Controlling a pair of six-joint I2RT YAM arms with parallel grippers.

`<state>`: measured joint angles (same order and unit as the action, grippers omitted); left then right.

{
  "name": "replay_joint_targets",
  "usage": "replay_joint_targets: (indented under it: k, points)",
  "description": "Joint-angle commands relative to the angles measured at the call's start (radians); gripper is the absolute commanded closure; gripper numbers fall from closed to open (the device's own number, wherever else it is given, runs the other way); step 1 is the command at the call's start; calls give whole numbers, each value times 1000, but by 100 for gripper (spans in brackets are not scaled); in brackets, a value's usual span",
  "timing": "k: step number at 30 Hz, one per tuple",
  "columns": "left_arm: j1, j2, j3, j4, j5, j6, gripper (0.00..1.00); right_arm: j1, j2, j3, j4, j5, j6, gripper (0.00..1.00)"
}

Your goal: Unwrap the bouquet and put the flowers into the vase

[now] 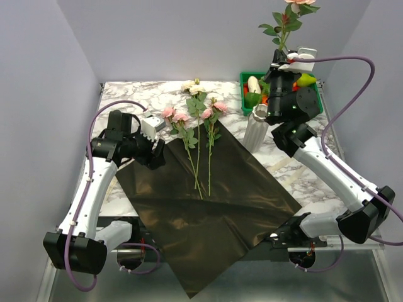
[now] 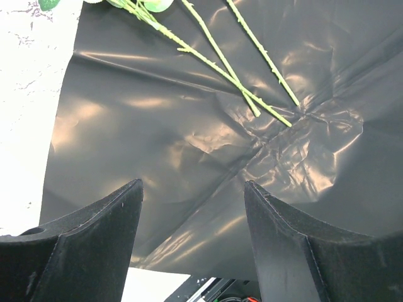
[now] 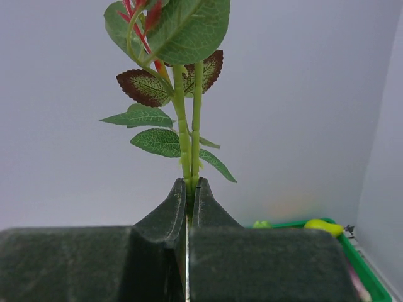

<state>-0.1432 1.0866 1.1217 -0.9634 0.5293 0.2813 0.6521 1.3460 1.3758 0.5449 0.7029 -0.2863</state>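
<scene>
Right gripper (image 3: 188, 184): jaws pressed together on two upright green flower stems (image 3: 186, 126). Leaves (image 3: 189, 28): green, two maroon-edged, spreading above the fingers. Green crate (image 3: 362, 267): lower right corner, with a yellow-green item (image 3: 322, 226) showing over its edge.

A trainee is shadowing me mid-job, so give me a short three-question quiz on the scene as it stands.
1. True or false: the right gripper is shut on a flower stem, holding it upright.
2. The left gripper is: A) open above the dark paper; B) shut on a stem; C) out of every view.
3. Fill in: in the top view, the other flowers lie to the ___ of the vase.

Key: 1 true; 2 A; 3 left.
</scene>
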Motion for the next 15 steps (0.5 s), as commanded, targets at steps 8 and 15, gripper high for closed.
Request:
replay_joint_targets:
  k: [8, 15]
  points:
    - [5, -37, 1, -15, 18, 16, 26, -92, -28, -83, 59, 4, -22, 99]
    - [5, -34, 23, -21, 18, 16, 26, -109, -4, -133, 52, -5, 22, 99]
